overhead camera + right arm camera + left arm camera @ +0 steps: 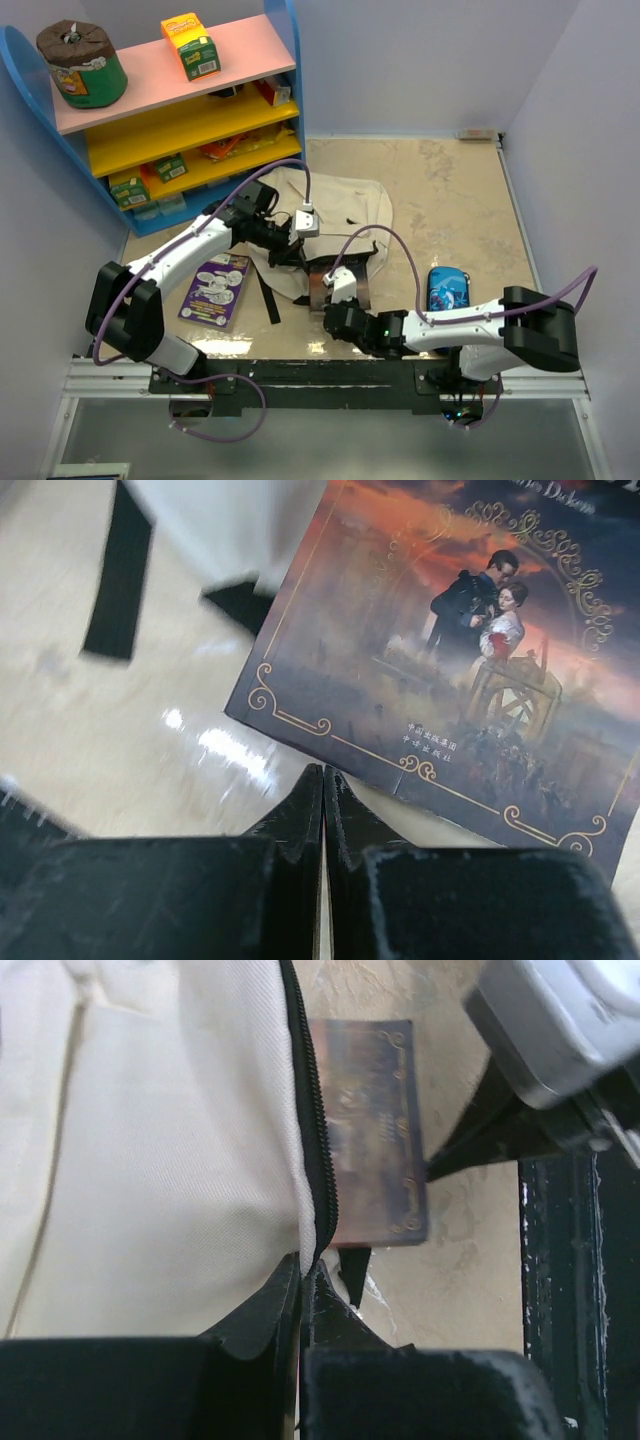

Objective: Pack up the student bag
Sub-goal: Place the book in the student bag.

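- The student bag lies slumped at the centre of the overhead view, just above both wrists. It is so crumpled that its outline is hard to fix. Its long axis seems to run up and down the frame, with the zippered mouth toward the lower edge.
- Its upper left part is hidden under the left arm. The left wrist view cuts it off at top and left, showing only cream cloth and the black zipper.
- The left gripper is pinched tight on that zipper edge.
- A dark-covered book lies on the table just below the bag's mouth. In the left wrist view its left side is hidden behind the zipper edge, and in the right wrist view its title is cropped.
- The right gripper has its tips pressed together, holding nothing, just short of the book's near edge.
- A black strap shows blurred at the upper left of the right wrist view.
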Action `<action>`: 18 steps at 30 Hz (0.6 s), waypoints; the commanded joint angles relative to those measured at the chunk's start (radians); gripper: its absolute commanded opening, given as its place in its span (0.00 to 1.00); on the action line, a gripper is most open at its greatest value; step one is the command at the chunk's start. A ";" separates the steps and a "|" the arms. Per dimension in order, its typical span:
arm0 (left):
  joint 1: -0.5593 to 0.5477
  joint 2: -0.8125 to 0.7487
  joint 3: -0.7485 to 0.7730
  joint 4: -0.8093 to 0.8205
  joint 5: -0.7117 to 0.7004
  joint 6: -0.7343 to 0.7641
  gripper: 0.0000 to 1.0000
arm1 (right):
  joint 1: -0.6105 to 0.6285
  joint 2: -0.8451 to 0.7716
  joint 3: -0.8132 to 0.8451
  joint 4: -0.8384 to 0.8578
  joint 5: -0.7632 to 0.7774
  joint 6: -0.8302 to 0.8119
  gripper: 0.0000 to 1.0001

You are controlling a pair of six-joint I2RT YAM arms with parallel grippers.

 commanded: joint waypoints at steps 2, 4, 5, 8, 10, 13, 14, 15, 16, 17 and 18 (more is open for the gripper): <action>0.003 0.018 0.055 -0.125 0.103 0.124 0.00 | -0.152 0.051 0.061 0.193 0.188 -0.176 0.00; 0.001 0.023 0.069 -0.152 0.117 0.150 0.00 | -0.193 0.086 0.104 0.239 0.175 -0.249 0.00; 0.003 0.025 0.075 -0.162 0.117 0.155 0.00 | -0.201 0.124 0.124 0.263 0.180 -0.265 0.00; 0.001 0.031 0.082 -0.191 0.125 0.178 0.00 | -0.215 0.183 0.191 0.290 0.173 -0.278 0.00; 0.001 0.032 0.080 -0.201 0.126 0.193 0.00 | -0.218 0.207 0.199 0.320 0.126 -0.260 0.00; 0.004 0.029 0.069 -0.200 0.125 0.196 0.00 | -0.229 0.213 0.181 0.371 0.085 -0.204 0.01; 0.003 0.029 0.066 -0.197 0.125 0.196 0.00 | -0.236 0.213 0.175 0.391 0.078 -0.191 0.17; 0.004 0.029 0.066 -0.197 0.123 0.196 0.00 | -0.252 0.207 0.167 0.397 0.066 -0.171 0.22; 0.004 0.031 0.066 -0.195 0.123 0.195 0.00 | -0.261 0.198 0.150 0.405 0.055 -0.163 0.26; 0.003 0.031 0.069 -0.195 0.123 0.192 0.00 | -0.269 0.187 0.141 0.408 0.052 -0.155 0.34; 0.006 0.029 0.071 -0.194 0.123 0.190 0.00 | -0.276 0.171 0.130 0.402 0.055 -0.143 0.35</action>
